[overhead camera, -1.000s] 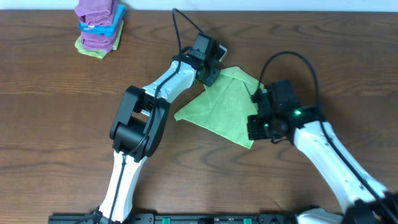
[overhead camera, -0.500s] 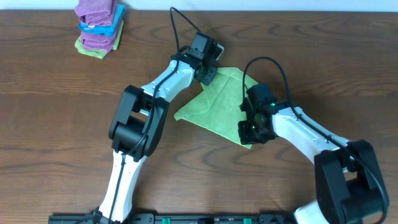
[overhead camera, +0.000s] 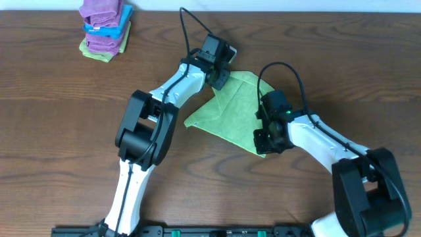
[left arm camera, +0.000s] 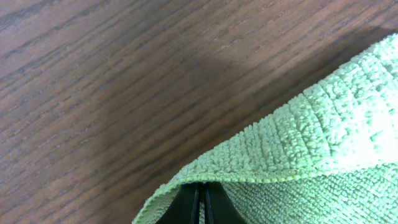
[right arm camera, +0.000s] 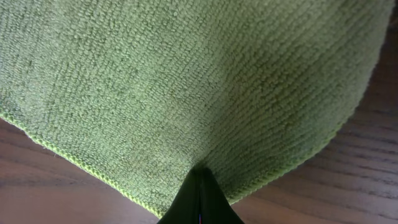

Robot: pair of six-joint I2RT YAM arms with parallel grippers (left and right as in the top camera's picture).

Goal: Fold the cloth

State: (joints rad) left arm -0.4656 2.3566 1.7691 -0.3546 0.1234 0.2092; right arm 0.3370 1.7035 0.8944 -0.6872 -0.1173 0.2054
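Observation:
A green cloth (overhead camera: 233,112) lies partly folded on the wooden table, mid-right. My left gripper (overhead camera: 220,77) is shut on the cloth's far corner; in the left wrist view the closed fingers (left arm camera: 202,200) sit under a raised fold of cloth (left arm camera: 298,143). My right gripper (overhead camera: 265,139) is shut on the cloth's near right edge; in the right wrist view the closed fingers (right arm camera: 199,198) pinch the cloth (right arm camera: 186,81) near its hem.
A stack of folded cloths (overhead camera: 105,26), purple, blue and green, sits at the far left corner. Black cables (overhead camera: 283,66) loop above both wrists.
My right gripper moved left and down onto the cloth's near right edge, then held. The left gripper stayed put.

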